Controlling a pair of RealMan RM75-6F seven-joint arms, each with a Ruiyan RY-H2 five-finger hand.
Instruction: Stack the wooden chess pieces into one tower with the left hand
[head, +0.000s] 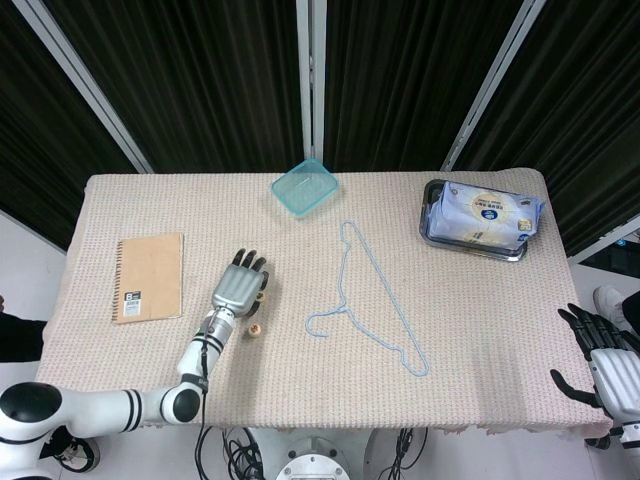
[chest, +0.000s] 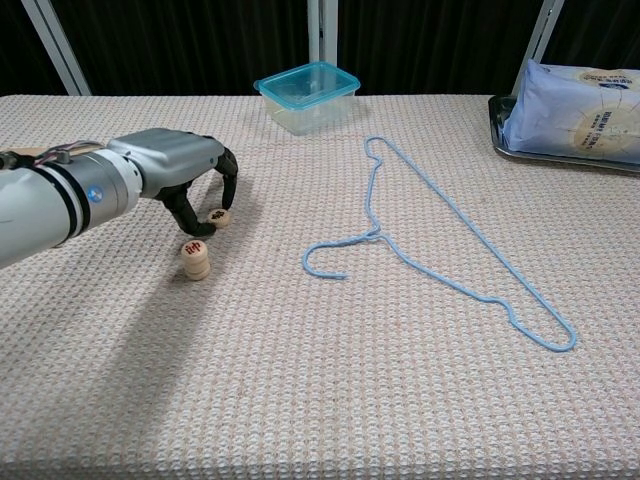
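While my right hand (head: 610, 368) idles spread off the table's near corner, stack (chest: 195, 259) stands near; just beyond, my left hand (chest: 180, 172) pinches the single piece (chest: 216, 217); hanger (chest: 437, 253) to the right, tub (chest: 307, 94) further back.

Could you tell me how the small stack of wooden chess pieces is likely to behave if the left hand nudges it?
The stack looks narrow and taller than wide, so it would probably tip. Its round discs might roll, though the textured tablecloth should slow them.
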